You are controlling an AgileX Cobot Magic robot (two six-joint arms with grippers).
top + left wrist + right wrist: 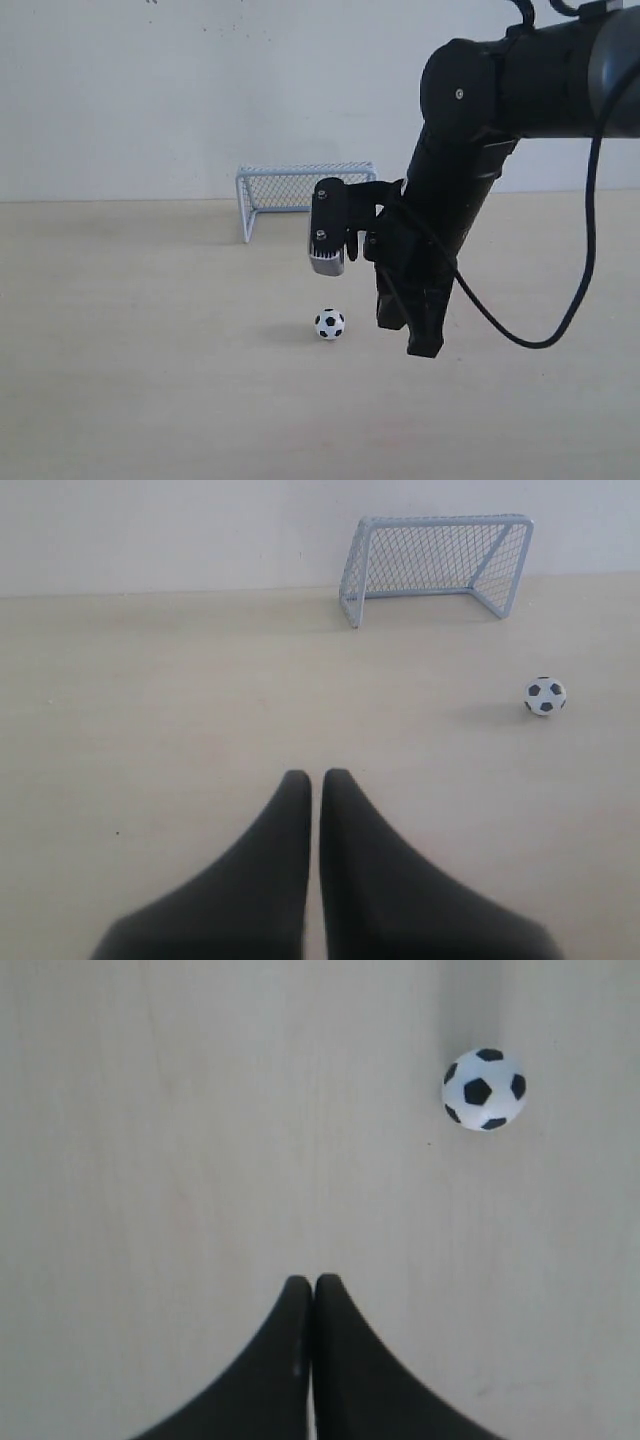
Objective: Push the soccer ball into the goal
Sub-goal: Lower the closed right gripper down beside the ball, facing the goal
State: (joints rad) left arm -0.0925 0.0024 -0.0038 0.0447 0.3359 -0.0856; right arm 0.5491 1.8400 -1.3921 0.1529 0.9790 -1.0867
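Soccer ball [329,324] rests on the pale wood counter [140,390], in open space in front of the goal [290,188] and well apart from it. Goal stands upright at the far edge of the counter, by the white wall [150,90]. Right tool [408,338] hangs just beside the ball, to its right in the exterior view, not touching it; fingers pressed together, empty. Left tool [316,776]: fingers drawn together with only a thin slit between them, gripping nothing, well apart from the ball.
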